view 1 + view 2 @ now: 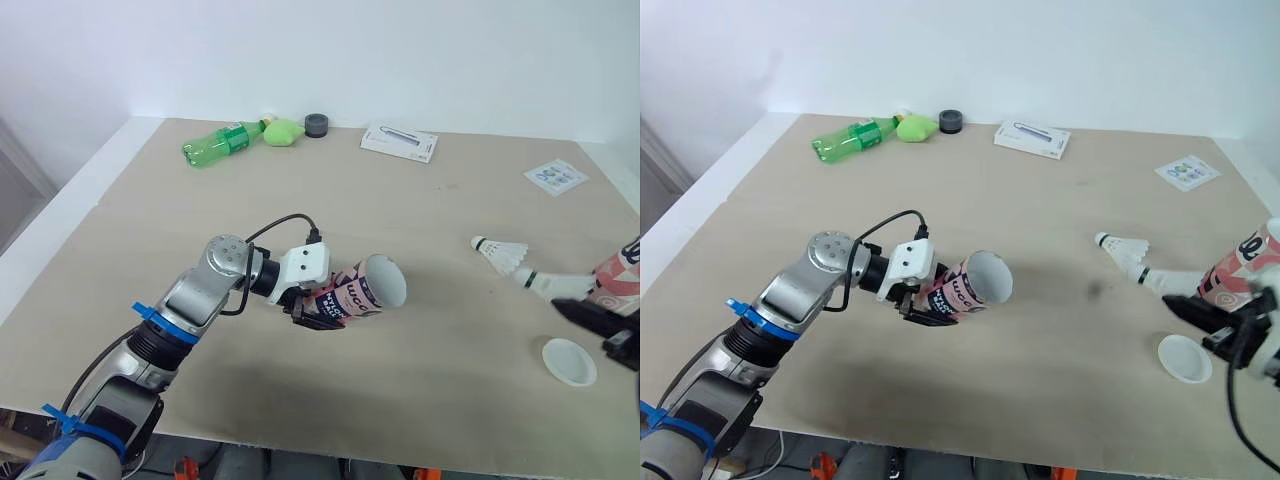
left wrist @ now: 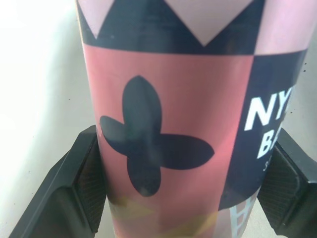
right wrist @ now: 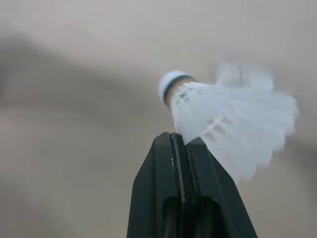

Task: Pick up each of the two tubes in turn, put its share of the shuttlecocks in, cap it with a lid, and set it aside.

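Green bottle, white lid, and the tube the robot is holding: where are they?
green bottle (image 1: 222,142): left eye view, middle of its body.
white lid (image 1: 569,361): left eye view, its centre.
tube (image 1: 352,296): left eye view, its printed side.

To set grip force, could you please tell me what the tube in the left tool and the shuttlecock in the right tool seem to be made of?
Tube: probably printed cardboard, matte, judging by flat pink-and-navy graphics and a thin pale rim. Shuttlecock: cork-coloured head capped white; white skirt, feather or plastic, I cannot tell.
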### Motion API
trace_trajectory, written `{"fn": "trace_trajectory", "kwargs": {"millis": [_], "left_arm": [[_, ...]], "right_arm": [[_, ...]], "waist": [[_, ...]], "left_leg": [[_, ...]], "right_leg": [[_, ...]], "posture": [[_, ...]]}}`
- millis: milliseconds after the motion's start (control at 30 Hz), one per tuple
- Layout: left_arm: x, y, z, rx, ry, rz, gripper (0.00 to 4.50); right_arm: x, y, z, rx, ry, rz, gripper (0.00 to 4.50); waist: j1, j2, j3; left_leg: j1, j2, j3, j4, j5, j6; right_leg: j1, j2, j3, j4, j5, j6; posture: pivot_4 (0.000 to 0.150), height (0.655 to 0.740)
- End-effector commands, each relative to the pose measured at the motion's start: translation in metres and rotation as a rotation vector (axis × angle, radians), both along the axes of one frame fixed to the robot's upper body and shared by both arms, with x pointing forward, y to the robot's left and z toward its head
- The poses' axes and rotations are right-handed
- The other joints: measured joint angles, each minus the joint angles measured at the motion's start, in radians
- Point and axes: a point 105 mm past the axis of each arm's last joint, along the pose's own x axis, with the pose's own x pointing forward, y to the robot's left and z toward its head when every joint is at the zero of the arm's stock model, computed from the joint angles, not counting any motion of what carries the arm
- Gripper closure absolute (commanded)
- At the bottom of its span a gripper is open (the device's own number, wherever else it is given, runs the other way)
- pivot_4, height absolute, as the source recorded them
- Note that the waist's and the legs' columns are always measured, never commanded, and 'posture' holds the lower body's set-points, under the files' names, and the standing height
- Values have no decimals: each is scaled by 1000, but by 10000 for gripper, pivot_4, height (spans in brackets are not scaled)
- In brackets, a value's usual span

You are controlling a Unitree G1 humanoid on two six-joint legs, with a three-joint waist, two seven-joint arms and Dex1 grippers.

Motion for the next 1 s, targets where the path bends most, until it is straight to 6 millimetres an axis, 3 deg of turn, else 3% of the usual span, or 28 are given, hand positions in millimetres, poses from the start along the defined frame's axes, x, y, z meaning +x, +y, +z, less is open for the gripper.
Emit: {"fn": "trace_trajectory", "kwargs": {"millis": [33,133,233,367,567,700,833,1000], "left_arm": [[2,-1,-4,17,1,-3,8109],[3,-1,-5,21,-1,-8,8109],[5,-1,-4,22,-5,-11,8109],[7,-1,-2,21,-10,-13,8109],[8,1,1,19,-15,-9,8109],[9,1,2,16,-18,-6,8109],[7,0,3,16,-17,-8,8109],[7,-1,7,16,-20,-14,8109]], "right_arm": [[-8,58,27,-99,-66,258,44694],[-16,106,35,-212,-87,476,44694],[-17,128,49,-264,-148,581,44694],[-9,138,55,-320,-185,612,44694],[-2,154,29,-489,-145,719,44694],[4,151,32,-490,-173,709,44694],[2,165,28,-439,-163,773,44694],[-2,173,28,-387,-152,803,26200]], "waist": [[0,0,0],[0,2,-1],[2,-1,1],[3,-4,1],[3,-4,2],[3,-4,2],[3,-4,2],[3,-4,2]], "left_leg": [[0,0,0,0,0,0],[0,0,1,0,0,0],[-1,0,0,0,0,0],[-4,1,1,0,0,-1],[-5,2,0,-3,0,-1],[-5,2,0,-2,0,-1],[-5,2,0,-2,0,-1],[-5,3,1,-2,0,-1]], "right_leg": [[0,0,0,0,0,0],[0,-1,2,0,0,1],[0,0,0,0,0,0],[0,-1,-1,-8,2,1],[-3,0,-1,-8,4,3],[-3,0,-1,-8,4,3],[-2,1,-1,-8,5,3],[-2,1,-1,-8,5,2]], "posture": [[1500,7294],[1500,7294],[1500,7294],[1500,7294],[1500,7294],[1500,7294],[1500,7294],[1500,7294]]}}
